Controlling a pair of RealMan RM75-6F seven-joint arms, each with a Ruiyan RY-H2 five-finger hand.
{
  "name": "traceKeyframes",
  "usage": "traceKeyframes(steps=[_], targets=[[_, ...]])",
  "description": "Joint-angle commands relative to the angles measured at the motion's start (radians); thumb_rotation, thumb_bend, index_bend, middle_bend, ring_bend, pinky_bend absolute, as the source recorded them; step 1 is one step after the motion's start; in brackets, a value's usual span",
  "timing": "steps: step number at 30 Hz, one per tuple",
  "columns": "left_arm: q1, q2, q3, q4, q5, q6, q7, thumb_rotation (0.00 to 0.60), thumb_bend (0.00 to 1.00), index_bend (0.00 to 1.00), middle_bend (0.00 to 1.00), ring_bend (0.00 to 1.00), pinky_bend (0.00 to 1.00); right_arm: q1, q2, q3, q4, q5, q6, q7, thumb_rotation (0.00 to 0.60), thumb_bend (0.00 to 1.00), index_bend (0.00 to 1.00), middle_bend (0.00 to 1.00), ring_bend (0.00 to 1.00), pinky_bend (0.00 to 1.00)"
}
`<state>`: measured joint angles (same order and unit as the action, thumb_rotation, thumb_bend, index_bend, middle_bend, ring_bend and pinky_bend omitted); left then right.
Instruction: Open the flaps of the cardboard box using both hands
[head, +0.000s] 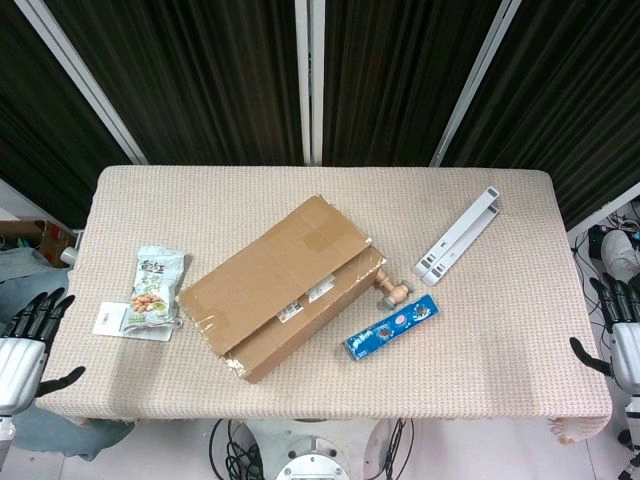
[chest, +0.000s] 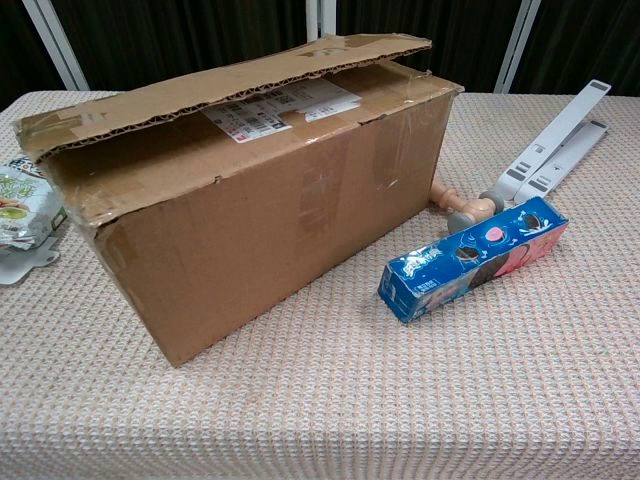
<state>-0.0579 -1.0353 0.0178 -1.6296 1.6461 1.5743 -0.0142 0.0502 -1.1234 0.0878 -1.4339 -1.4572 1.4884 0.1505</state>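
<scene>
1. Table (head: 520, 330) with a bumpy tan cloth on top.
2. Big brown box (head: 283, 287) lying in the middle, turned at a slant, flaps still down.
3. Snack bag (head: 158, 280) to the left of the box, near it, partly on a white card (head: 108, 320).
4. Blue cookie pack (head: 391, 327) just to the right of the box.
5. Small wooden toy (head: 392, 291) between box and cookie pack, close to both.
6. White stand (head: 458, 236) farther right, toward the back edge.

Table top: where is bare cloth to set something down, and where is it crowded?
Bare: the far strip behind the cardboard box, and the near right corner beyond the blue biscuit box. Crowded: between box, wooden dumbbell and white stand.
</scene>
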Motion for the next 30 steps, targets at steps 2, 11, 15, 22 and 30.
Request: traceKeyframes(steps=[2,11,15,22,30], targets=[[-0.005,0.002,-0.003,-0.016,0.025,0.014,-0.027,0.600,0.03,0.00,0.02,0.04,0.18,-0.007,-0.005,-0.001,0.022,0.013,-0.006,0.012,0.600,0.18,0.00,0.00,0.00,0.00],[-0.059,-0.029,-0.055,-0.118,0.073,0.027,-0.005,0.600,0.00,0.00,0.05,0.08,0.18,-0.018,-0.004,0.004,0.043,0.020,0.003,0.041,0.600,0.18,0.00,0.00,0.00,0.00],[-0.094,-0.063,-0.066,-0.151,0.094,-0.008,0.045,0.600,0.00,0.00,0.05,0.08,0.18,-0.016,-0.007,0.005,0.054,0.020,-0.002,0.057,0.600,0.18,0.00,0.00,0.00,0.00],[-0.145,-0.109,-0.071,-0.185,0.104,-0.071,0.039,0.600,0.00,0.00,0.05,0.08,0.18,-0.010,-0.015,0.008,0.067,0.020,-0.013,0.071,0.600,0.18,0.00,0.00,0.00,0.00],[-0.197,-0.178,-0.071,-0.170,0.134,-0.112,0.018,0.600,0.00,0.00,0.05,0.08,0.18,-0.004,-0.021,0.007,0.077,0.025,-0.031,0.071,0.600,0.18,0.00,0.00,0.00,0.00]])
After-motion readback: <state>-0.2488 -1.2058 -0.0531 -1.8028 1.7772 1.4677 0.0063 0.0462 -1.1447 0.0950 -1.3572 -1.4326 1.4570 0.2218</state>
